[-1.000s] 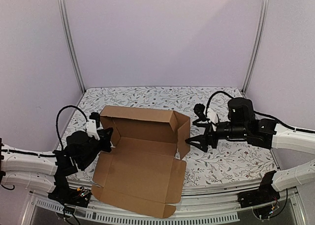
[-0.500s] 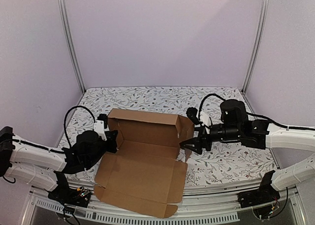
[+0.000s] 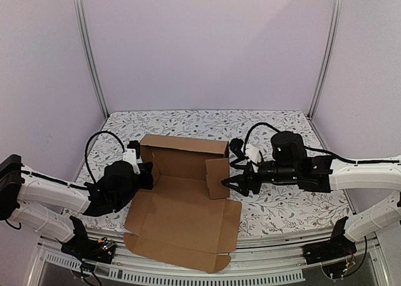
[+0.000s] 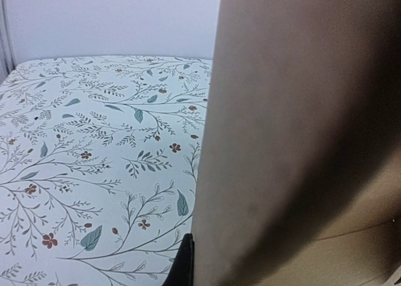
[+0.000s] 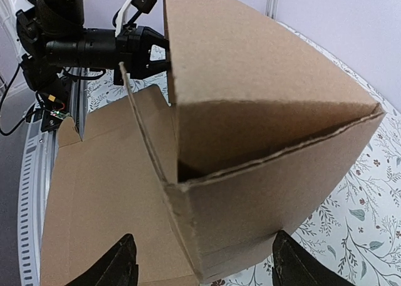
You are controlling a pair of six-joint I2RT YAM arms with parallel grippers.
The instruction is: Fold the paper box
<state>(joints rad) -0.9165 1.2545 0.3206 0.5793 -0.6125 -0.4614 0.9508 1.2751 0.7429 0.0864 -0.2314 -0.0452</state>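
Note:
The paper box [image 3: 182, 217] is a brown cardboard sheet lying partly folded mid-table, its back wall [image 3: 183, 153] upright. Its right side flap [image 3: 217, 177] stands folded inward; its left flap [image 3: 153, 172] stands upright. My left gripper [image 3: 146, 174] is at that left flap; in the left wrist view one black fingertip [image 4: 183, 266] lies tight against the cardboard [image 4: 294, 142], the other hidden behind it. My right gripper [image 3: 228, 184] is open against the right flap; in the right wrist view the fingertips [image 5: 123, 264] straddle the box's corner [image 5: 207, 223], the right one pressing against the cardboard.
The floral tablecloth [image 3: 288, 204] covers the table. Metal frame posts [image 3: 88, 48] stand at the back corners with lilac walls behind. The box's front panel [image 3: 175, 251] overhangs the near table edge above the rail.
Both arms moved inward toward the box. The right side flap swung from angled outward to folded inward, pushed by the right gripper. The left flap now stands more upright.

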